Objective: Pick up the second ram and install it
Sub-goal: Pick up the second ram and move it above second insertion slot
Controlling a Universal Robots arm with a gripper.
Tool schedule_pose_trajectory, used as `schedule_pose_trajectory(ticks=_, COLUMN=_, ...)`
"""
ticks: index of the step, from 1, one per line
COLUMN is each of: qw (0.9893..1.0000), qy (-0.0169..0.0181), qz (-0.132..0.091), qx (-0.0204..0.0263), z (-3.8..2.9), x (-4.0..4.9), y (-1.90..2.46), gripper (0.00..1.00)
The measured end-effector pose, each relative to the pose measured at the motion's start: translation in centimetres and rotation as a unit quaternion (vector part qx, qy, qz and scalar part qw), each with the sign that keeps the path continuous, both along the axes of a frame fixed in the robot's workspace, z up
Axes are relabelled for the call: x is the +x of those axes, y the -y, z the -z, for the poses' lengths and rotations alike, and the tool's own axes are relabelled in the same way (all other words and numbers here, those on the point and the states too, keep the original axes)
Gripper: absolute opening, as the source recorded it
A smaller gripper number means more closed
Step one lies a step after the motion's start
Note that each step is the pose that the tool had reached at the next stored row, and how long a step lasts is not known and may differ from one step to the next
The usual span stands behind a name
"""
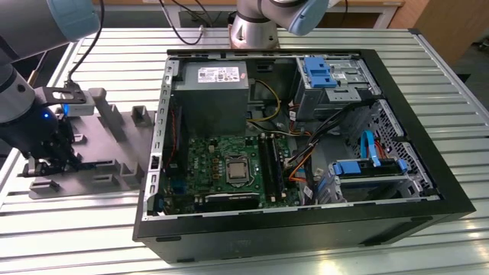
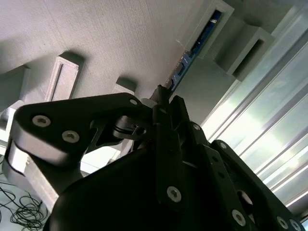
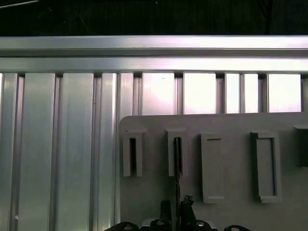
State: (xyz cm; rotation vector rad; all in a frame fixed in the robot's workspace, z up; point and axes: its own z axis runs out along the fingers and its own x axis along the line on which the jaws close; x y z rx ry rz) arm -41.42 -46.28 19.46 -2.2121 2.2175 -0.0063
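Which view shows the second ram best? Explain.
The second wrist view: the second ram shows its blue face in the grey holder. The first wrist view gives it edge-on, a thin dark line; in the exterior view it is too small to tell.

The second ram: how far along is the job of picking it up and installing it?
Done: the gripper is down at the grey holder, right at the second ram. In hand: the grasp; the ram still stands in its holder slot, not lifted. Left: the lift and seating it in the motherboard's black slots inside the open case.
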Motion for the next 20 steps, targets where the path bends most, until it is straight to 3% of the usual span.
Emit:
schedule_pose_trajectory(ticks=5, qw=1.0000, qy=0.0000, qz=0.000, qx=0.0000, z=0.00, x=0.00, y=0.00, gripper=0.21)
schedule_pose_trajectory(ticks=6, qw=1.0000, qy=0.0000, qz=0.000, qx=0.0000, z=0.00, x=0.00, y=0.00, gripper=0.14)
schedule_pose_trajectory(ticks=17, qw=1.0000, qy=0.0001, qz=0.000, qx=0.0001, z=-0.01, x=0.01, y=0.00, gripper=0.14)
schedule_pose_trajectory(ticks=20, qw=1.0000, qy=0.0000, qz=0.000, qx=0.0000, z=-0.30, x=0.00, y=0.00, gripper=0.14)
